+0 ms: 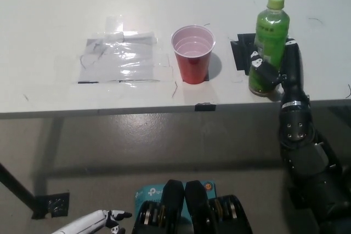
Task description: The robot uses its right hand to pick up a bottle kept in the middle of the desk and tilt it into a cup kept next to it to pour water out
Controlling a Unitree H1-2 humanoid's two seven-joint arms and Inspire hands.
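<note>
A green bottle [270,39] with a light green cap leans to the right at the desk's front right, just right of a black tape square [243,53]. My black right hand [279,69] wraps the bottle's lower part, its fingers [260,67] curled across the front. The red cup [192,53] stands upright to the bottle's left, apart from it, and its inside looks pale. My white left hand [98,223] rests low at the bottom left, below the desk, only partly in view.
A patch of clear tape [120,56] lies on the white desk [49,15] left of the cup. A small black tape mark [204,106] sits on the desk's front edge. A table leg and foot [49,204] show on the floor at lower left.
</note>
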